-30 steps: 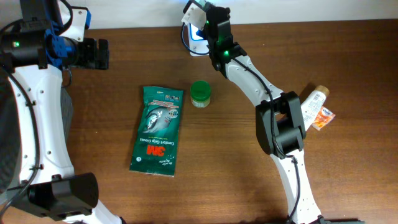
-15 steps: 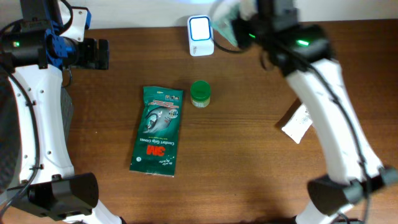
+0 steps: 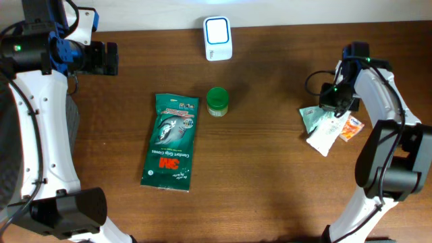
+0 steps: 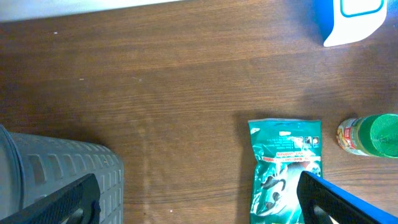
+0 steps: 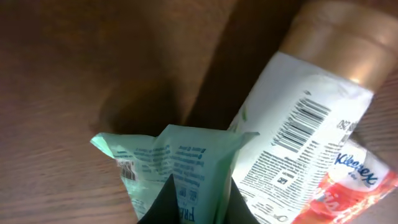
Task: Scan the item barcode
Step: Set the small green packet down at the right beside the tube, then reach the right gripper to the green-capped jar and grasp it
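**Right gripper pinched a green packet at the pile, far from the scanner**

The right gripper (image 3: 329, 104) was clenched on a corner of a pale green packet (image 5: 180, 158), which hung low over the table (image 3: 270, 169) at the right side. The packet touched or overlapped a white bottle (image 5: 298, 137) with a tan cap, and an orange tissue pack (image 5: 367, 180) lay just beyond that. The scanner (image 3: 218, 38) stood well apart, at the far edge near the middle.

The packet had already been to the scanner, and now only needed letting go on the pile. Then the gripper could move off empty, leaving the packet there.

The bare wood between pile and scanner gave a clear path. A green-capped jar (image 3: 217, 101) and a dark green pouch (image 3: 171, 140) lay left of it. The left gripper (image 3: 106, 59) hung wide open at the far left, above a grey basket (image 4: 56, 174), out of the way.
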Motion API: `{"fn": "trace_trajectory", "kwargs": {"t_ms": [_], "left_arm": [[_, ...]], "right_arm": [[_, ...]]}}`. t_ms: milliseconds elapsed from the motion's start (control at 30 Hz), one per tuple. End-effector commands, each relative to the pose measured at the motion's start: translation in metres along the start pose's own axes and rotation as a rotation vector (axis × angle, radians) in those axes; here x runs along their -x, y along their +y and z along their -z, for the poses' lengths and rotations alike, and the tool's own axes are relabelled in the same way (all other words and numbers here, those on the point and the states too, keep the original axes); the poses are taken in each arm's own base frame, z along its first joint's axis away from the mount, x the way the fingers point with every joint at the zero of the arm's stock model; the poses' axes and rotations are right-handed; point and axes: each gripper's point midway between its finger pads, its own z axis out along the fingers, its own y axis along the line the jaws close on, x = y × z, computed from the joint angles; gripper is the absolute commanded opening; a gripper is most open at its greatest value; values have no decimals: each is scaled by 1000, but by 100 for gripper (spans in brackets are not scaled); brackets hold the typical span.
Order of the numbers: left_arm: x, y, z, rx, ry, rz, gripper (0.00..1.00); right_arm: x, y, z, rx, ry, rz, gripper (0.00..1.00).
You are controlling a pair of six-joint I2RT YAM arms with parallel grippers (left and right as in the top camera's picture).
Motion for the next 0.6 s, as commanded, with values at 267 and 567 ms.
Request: {"fn": "trace_trajectory", "kwargs": {"t_ms": [267, 567], "left_arm": [[1, 2, 4, -1, -10, -11, 99], [1, 2, 4, -1, -10, -11, 99]], "right_arm": [[34, 78, 153, 84, -147, 266, 99], [-15, 328, 94, 322, -189, 304, 99]]}}
